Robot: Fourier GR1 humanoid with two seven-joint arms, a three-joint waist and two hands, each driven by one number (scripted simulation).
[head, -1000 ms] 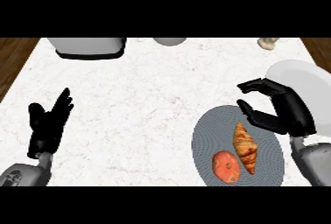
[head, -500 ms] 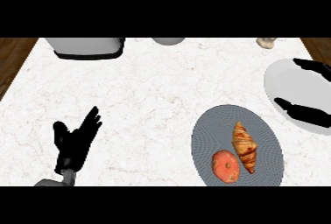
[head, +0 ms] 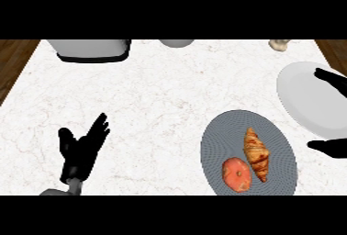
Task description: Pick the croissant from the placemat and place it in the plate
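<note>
My right robot hand point(head: 331, 148) shows only as dark finger shapes at the right edge, one part over the white plate point(head: 308, 98) and another just right of the placemat point(head: 230, 137); I cannot tell whether it is spread or curled. My left robot hand point(head: 81, 149) rests well left of the placemat, fingers straight and spread, holding nothing.

The croissant point(head: 255, 153) lies on the placemat, right of its middle, long axis running toward me, not yet picked up. Just left of its near end sits a round orange-red fruit point(head: 237, 174), close to it.

To do this step well, I judge I should bring the right robot hand in over the croissant's thick middle from the right, fingers across its short width, staying clear of the fruit, then lift straight up and carry it to the plate just right of the placemat.

The croissant is golden brown, ridged, tapering to points. The placemat is a grey oval with a fine woven look. The plate is smooth and plain white. The tabletop point(head: 169, 92) is pale marble with faint veins.
</note>
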